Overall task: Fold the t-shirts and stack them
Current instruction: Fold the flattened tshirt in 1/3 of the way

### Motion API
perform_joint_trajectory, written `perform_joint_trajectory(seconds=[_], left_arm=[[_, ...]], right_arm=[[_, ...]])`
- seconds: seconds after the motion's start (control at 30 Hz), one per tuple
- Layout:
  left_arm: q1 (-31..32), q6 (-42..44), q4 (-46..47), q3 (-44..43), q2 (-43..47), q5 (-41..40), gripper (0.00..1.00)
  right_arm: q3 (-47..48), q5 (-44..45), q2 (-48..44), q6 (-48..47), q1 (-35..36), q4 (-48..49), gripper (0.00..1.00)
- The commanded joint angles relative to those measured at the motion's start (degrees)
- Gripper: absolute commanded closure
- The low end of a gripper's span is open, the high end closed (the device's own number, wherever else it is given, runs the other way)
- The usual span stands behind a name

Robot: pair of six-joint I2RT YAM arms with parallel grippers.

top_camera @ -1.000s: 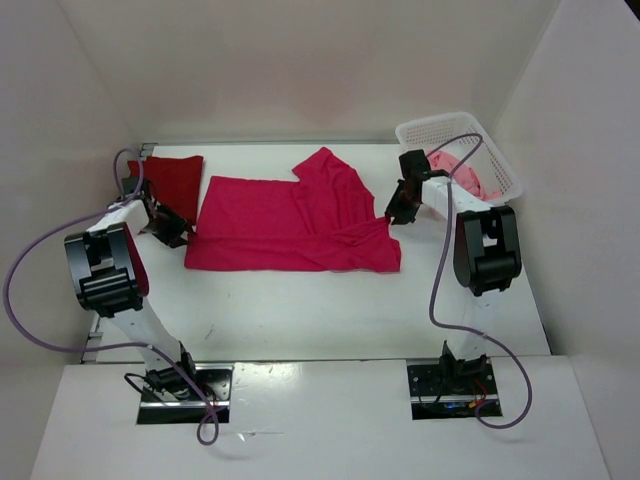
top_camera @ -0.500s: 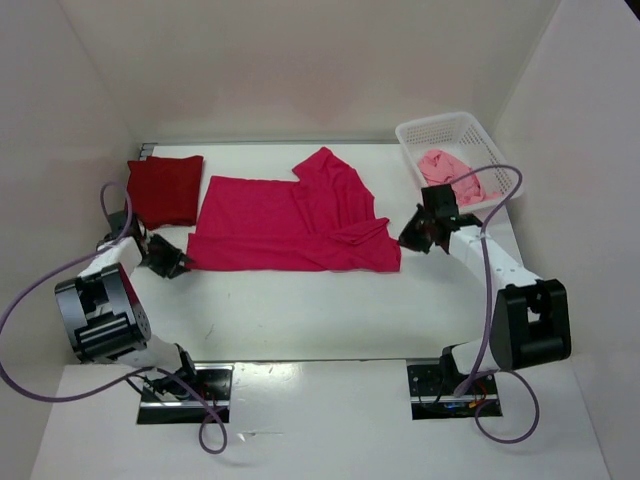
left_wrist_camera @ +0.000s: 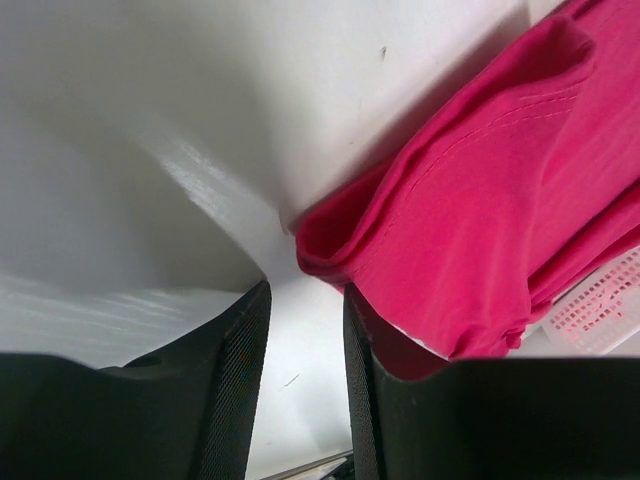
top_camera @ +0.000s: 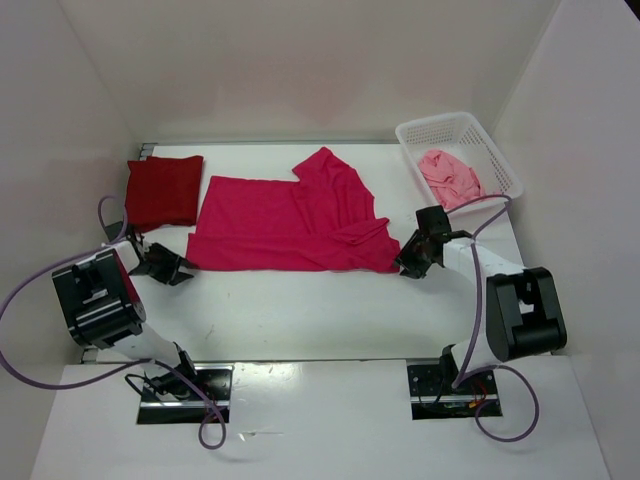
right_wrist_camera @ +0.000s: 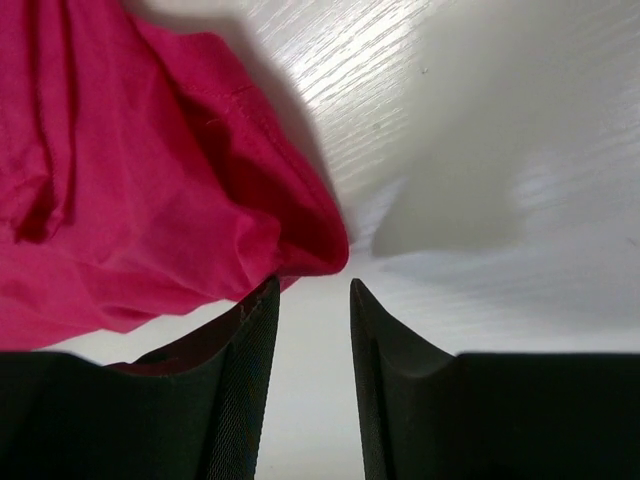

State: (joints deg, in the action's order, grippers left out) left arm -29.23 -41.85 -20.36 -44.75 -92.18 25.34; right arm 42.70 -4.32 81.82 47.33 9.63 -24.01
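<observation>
Three white walls, glossy white table. Folded square at far left, dark red shirt — then left gripper parted, magenta shirt partly folded, right gripper parted by its rumpled corner, pale pink shirt bunched in lattice basket.

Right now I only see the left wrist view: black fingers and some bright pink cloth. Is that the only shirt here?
Observer: No. The top view shows a dark red shirt folded beside the magenta shirt, on its left.
Visitor: Any others?
Observer: A pale pink shirt lies crumpled in the white basket at the far right.
Visitor: What's the other arm doing?
Observer: The right fingers are open and empty, at the magenta shirt's near right corner.
</observation>
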Motion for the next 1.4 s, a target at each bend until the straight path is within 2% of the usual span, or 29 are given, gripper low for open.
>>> perform_joint_trajectory(seconds=[0.0,0.1,0.2,0.23,0.33,0.37,0.5,0.67,0.87,0.97,1.13,1.2,1.23,1.27,1.33,1.37], left_arm=[[-0.47,-0.25,2.95,-1.39,-2.03,0.50,0.57],[-0.47,-0.78,4.27,-1.92,-4.66,1.29,0.60],[-0.47,-0.78,4.89,-3.06,-5.99,1.82,0.71],[-0.47,-0.78,4.89,-3.06,-5.99,1.82,0.81],[-0.47,-0.78,4.89,-3.59,-6.61,1.82,0.93],[-0.47,-0.78,4.89,-4.11,-6.61,1.82,0.99],[-0.47,-0.78,4.37,-4.12,-6.61,1.21,1.00],[-0.47,1.50,1.12,-3.50,-2.84,-0.20,1.00],[-1.00,2.82,-4.51,2.20,4.19,0.58,1.00],[-1.53,2.82,-7.93,4.58,8.76,2.68,1.00],[-4.34,2.47,-17.07,4.59,15.36,3.31,1.00],[-4.34,2.47,-18.58,6.94,16.59,6.36,1.00],[-4.34,1.95,-18.58,7.48,16.60,7.26,0.96],[-4.34,1.94,-18.58,7.49,16.60,7.79,0.81],[-4.34,1.94,-19.19,7.49,16.60,7.79,0.67],[-4.86,1.94,-20.06,6.09,16.60,7.79,0.59]], right_arm=[[-0.69,1.59,2.81,1.01,0.39,3.88,0.60],[0.54,3.08,5.80,1.53,0.39,5.72,0.60],[1.77,4.22,8.61,1.54,0.39,6.42,0.60],[2.38,4.23,9.23,1.54,0.39,6.43,0.60],[4.23,5.28,10.02,2.15,0.39,6.52,0.73],[4.24,5.98,10.55,2.15,0.39,6.52,0.82],[4.24,6.60,10.02,2.15,-0.66,4.42,0.99],[0.90,5.38,2.23,2.15,-4.61,0.64,1.00],[-4.28,0.11,-9.29,5.13,-7.86,-6.56,1.00],[-6.74,-3.15,-16.06,8.64,-7.87,-9.81,1.00],[-7.37,-3.15,-24.59,11.73,-7.87,-17.29,1.00],[-7.37,-3.15,-27.22,13.14,-7.87,-19.67,0.92],[-7.37,-3.15,-27.85,13.14,-7.87,-19.67,0.83],[-6.76,-3.15,-28.38,13.14,-7.87,-21.06,0.67],[-5.18,-2.11,-29.78,13.14,-7.87,-22.13,0.55],[-4.56,-1.58,-29.79,13.14,-7.87,-22.13,0.45]])
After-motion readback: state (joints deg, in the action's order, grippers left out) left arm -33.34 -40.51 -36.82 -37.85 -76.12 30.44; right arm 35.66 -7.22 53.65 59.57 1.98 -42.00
